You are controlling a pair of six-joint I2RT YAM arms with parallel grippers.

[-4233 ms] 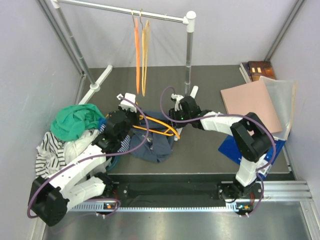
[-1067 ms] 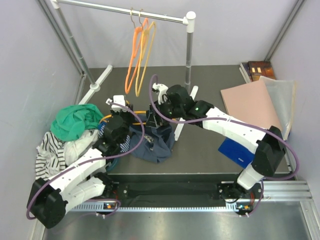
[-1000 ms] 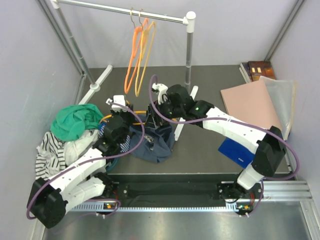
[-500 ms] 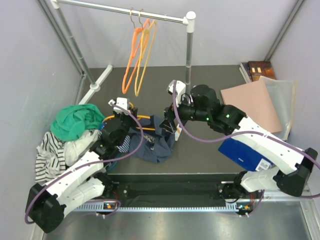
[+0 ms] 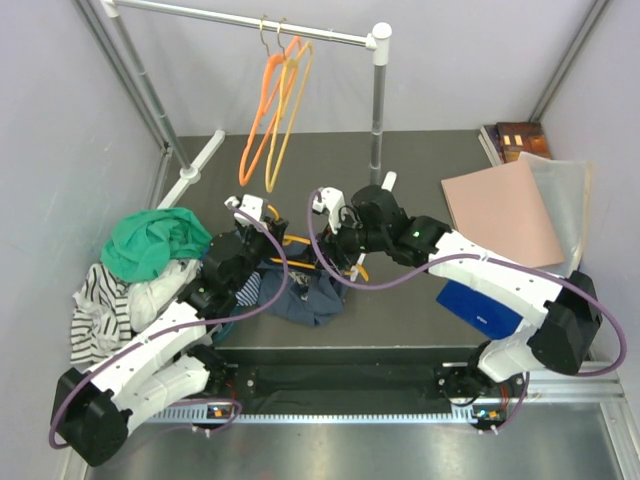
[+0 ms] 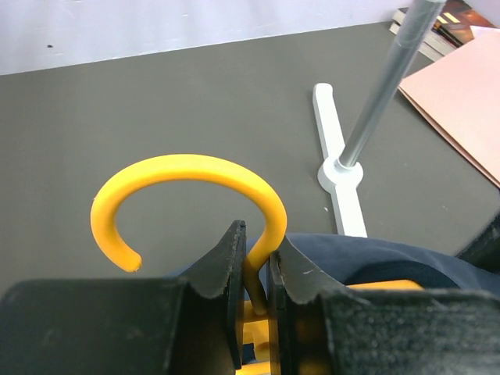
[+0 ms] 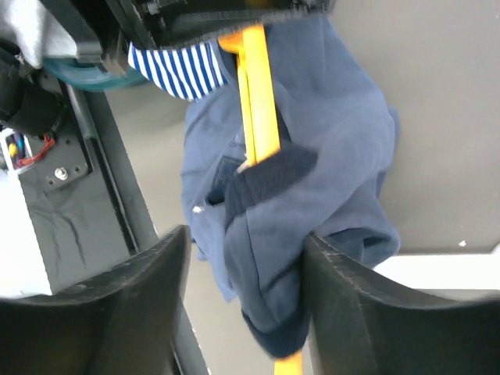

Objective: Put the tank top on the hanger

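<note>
Left gripper [image 6: 255, 238]: fingers [image 6: 225, 269] closed tight on the neck of the hanger [image 6: 187, 168], just under the hook. The hook curls up and to the left over the dark table [image 6: 117, 101], its tip free. Below the fingers only a sliver of yellow shows; the gripper body cuts off the rest.

Right gripper [image 7: 246, 234]: fingers [image 7: 148, 305] stand apart with a thick fold of the tank top [image 7: 312, 117] between them. The far finger touches the cloth. Cannot tell whether they pinch it or only flank it; the fingertips blur against the fabric.

Tank top, right wrist view: bunched over one straight bar of the hanger [image 7: 258, 94]. A darker hemmed band lies across the bar, which shows again below the cloth at the frame's bottom edge. Cannot tell whether the band is a strap or an armhole edge.

Top view: the tank top [image 5: 305, 292] is a navy heap on the table between the two arms. Only short pieces of the hanger [image 5: 296, 262] show; the triangle's shape is hidden by cloth and wrists.

A blue-and-white striped cloth [image 7: 176, 66] peeks out under the left gripper. Left of the arms, a green garment [image 5: 150, 240] sits on a pile. Behind, a rack pole [image 6: 383, 94] stands on a white foot [image 6: 336, 141], with two hangers [image 5: 275, 100] on the rail above. A pink board [image 5: 505, 210] lies far right.
</note>
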